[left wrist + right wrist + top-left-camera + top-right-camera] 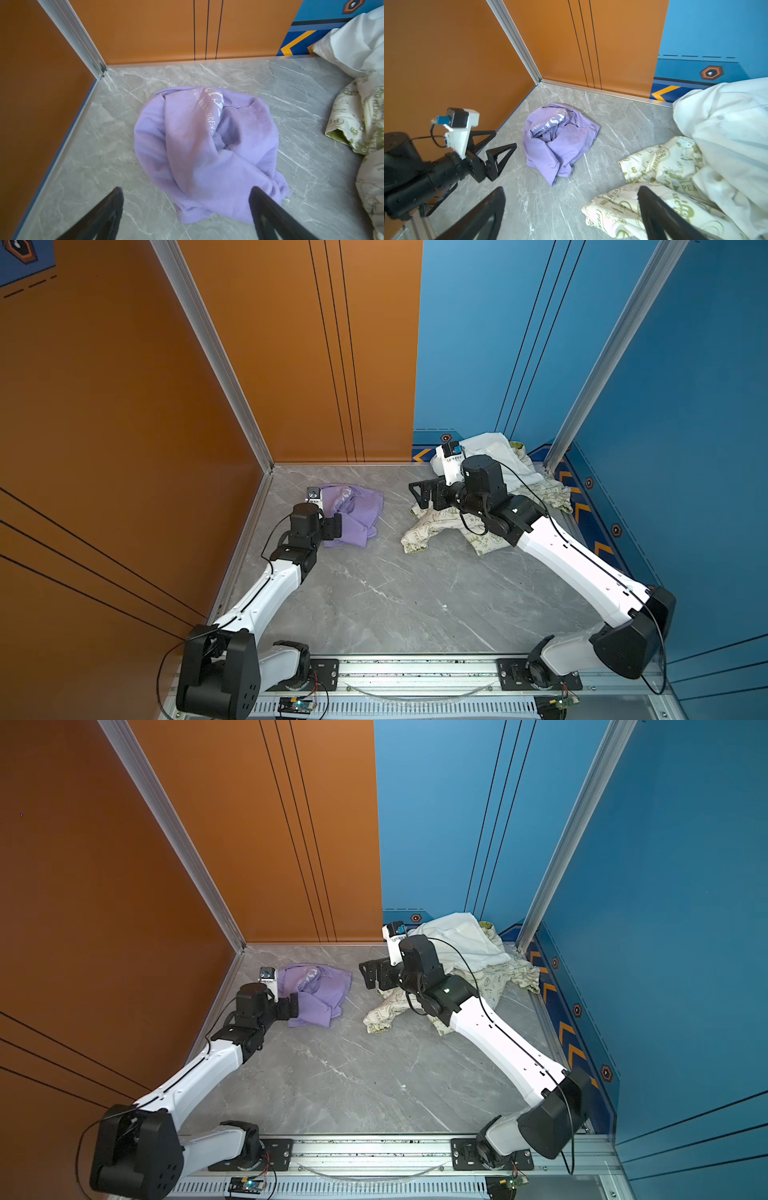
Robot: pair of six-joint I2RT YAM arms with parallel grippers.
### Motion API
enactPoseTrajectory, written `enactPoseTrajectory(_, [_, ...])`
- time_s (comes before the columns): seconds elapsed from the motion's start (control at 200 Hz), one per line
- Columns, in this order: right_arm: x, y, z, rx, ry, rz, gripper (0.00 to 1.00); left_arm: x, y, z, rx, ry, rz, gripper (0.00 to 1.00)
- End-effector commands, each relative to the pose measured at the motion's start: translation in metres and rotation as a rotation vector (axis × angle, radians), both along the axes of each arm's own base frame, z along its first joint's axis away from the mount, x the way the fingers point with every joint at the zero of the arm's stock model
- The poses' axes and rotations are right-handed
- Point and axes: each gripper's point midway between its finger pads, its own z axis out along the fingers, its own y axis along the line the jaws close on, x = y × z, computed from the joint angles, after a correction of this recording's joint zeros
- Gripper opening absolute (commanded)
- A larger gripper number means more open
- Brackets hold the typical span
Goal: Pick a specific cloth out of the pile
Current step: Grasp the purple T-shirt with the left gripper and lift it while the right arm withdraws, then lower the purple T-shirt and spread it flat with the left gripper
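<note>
Clearly, the cloth [353, 510] is seen crumpled on the bench [395, 605] by the orange wall [124, 406], well apart from the pile [540, 489]. The left gripper [186, 188], just beside its near edge, and the right gripper [571, 188], at the cream cloth's [432, 526] edge, are both held spread and empty. A loose fold could be snagged and dragged back if either were swept low. Nothing else is found in the way.

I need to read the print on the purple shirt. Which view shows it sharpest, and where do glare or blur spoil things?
Left wrist view: purple shirt sharp, small lettering partly readable. Right wrist view: big letters clear, white shirt washed out, left arm slightly soft. In both top views: print only a pale smudge, right arm's white shell glaring.
</note>
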Motion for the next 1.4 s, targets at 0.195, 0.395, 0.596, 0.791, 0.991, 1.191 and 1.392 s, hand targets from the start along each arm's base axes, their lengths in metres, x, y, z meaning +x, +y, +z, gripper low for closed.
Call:
enactPoseTrajectory(0.195, [-0.018, -0.063, 0.003, -0.012, -0.080, -0.114, 1.00, 0.040, -0.011, -0.030, -0.170, 0.253, 0.132, 0.85])
enactPoseTrajectory(0.395, [-0.023, -0.081, 0.002, 0.000, -0.084, -0.137, 1.00, 0.057, -0.020, -0.062, -0.206, 0.392, 0.161, 0.53])
enactPoseTrajectory(0.596, [-0.023, -0.096, -0.002, 0.006, -0.079, -0.167, 1.00, 0.080, -0.016, -0.039, -0.194, 0.331, 0.190, 0.03])
enactPoseTrajectory(0.791, [-0.021, -0.100, -0.005, 0.025, -0.069, -0.176, 1.00, 0.127, -0.006, 0.086, -0.166, 0.041, 0.181, 0.00])
enactPoseTrajectory(0.991, [-0.021, -0.102, 0.001, 0.046, -0.089, -0.181, 1.00, 0.142, 0.005, 0.251, -0.105, -0.311, 0.156, 0.00])
enactPoseTrajectory(1.191, [-0.023, -0.103, 0.002, 0.067, -0.108, -0.179, 1.00, 0.115, 0.000, 0.288, -0.054, -0.430, 0.119, 0.00])
enactPoseTrajectory(1.392, [-0.025, -0.094, -0.006, 0.089, -0.077, -0.134, 1.00, 0.092, 0.022, 0.146, -0.004, -0.229, 0.207, 0.00])
